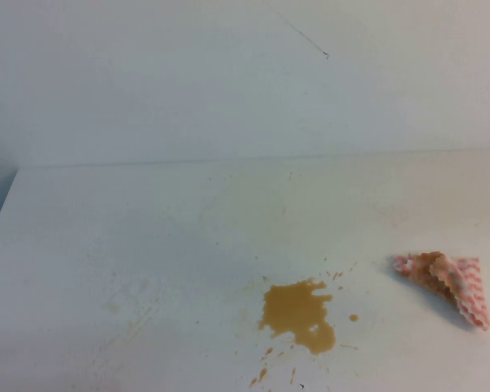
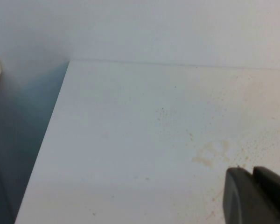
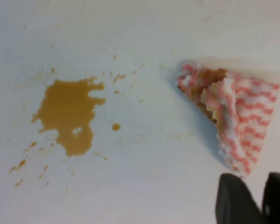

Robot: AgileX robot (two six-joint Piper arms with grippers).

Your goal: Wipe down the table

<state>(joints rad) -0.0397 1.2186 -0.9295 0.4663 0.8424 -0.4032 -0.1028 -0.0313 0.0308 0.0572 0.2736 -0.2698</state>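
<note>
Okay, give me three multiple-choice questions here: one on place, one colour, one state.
1. The crumpled pink-and-white striped cloth lies where from the brown liquid puddle? A robot's left B robot's right C on it
2. Puddle colour? A green B brown C blue
3. The right gripper, beside the cloth, is? A open, empty B shut on cloth C holding a sponge
B, the high view shows it rightward; B, plainly brown; A, its fingers stand apart, holding nothing. The left gripper, shut, hovers over the white table, away from both.

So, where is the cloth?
High view: cloth lies far right on the table, beside the brown spill; in the wrist views, right tool hovers near it, left tool above the left part.
</note>
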